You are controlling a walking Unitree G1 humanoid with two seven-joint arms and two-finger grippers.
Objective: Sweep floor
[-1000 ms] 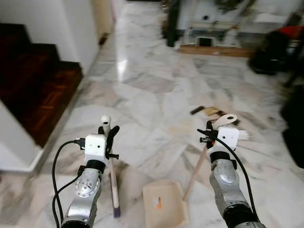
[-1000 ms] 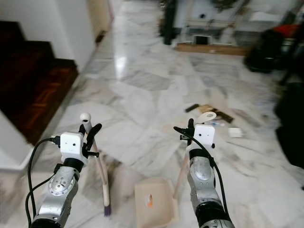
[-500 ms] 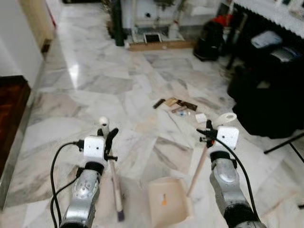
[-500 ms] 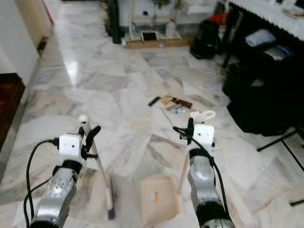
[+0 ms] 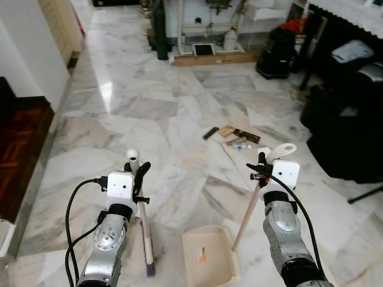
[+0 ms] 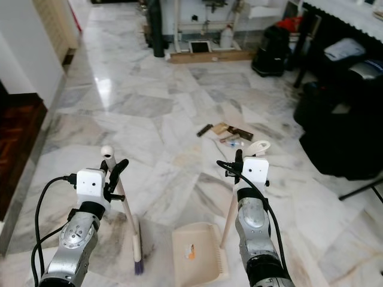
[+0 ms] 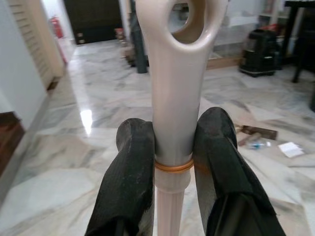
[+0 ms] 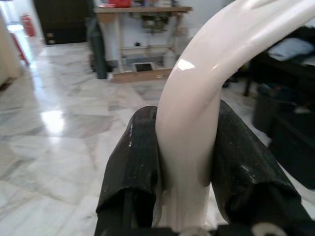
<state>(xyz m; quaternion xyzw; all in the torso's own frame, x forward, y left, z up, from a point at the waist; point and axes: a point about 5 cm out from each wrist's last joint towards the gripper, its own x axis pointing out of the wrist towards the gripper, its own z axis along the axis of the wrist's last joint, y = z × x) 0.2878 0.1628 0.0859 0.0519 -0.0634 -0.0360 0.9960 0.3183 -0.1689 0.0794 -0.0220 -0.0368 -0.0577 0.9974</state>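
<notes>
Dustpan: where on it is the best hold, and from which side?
High on the dustpan's long handle, just under its loop, from the robot's side. The handle stands tilted with the pan flat on the floor, so a high hold steers it. The right gripper is shut there now.

A home interior is indicated; a polished marble floor (image 5: 179, 101) is seen throughout; dark wooden stair steps (image 5: 21, 149) are noted at the left; a cluttered wooden shelf unit (image 5: 209, 36) is recorded against the far wall.

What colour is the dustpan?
Cream, the dustpan on the floor; clearest in the right eye view.
</notes>
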